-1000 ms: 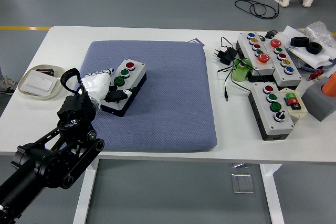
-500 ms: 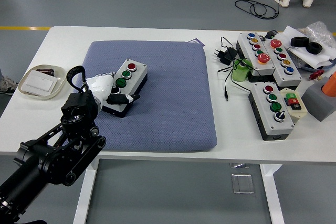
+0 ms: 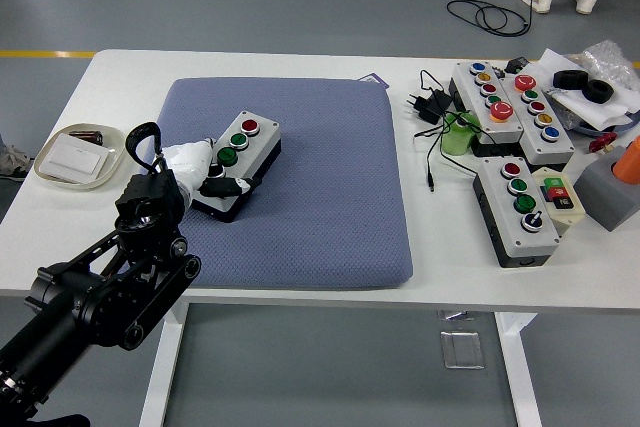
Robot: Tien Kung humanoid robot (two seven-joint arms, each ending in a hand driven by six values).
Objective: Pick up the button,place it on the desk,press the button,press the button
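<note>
A grey button box [image 3: 238,161] with a red and two green buttons on a black base lies on the blue-grey mat [image 3: 300,187]. My left hand [image 3: 205,175], white with black fingertips, wraps the box's near end, one finger [image 3: 237,187] lying across its front corner. The black left arm [image 3: 110,277] comes up from the lower left. The right arm is out of sight.
A white dish [image 3: 75,156] sits at the left edge of the table. At the right stand a long button panel [image 3: 508,107], a second button box [image 3: 522,207], a black plug adapter with cable [image 3: 432,107] and a green cup [image 3: 458,137].
The left hand has slid a little along the box's near end and its finger has curled across the front corner. The box has hardly shifted.
</note>
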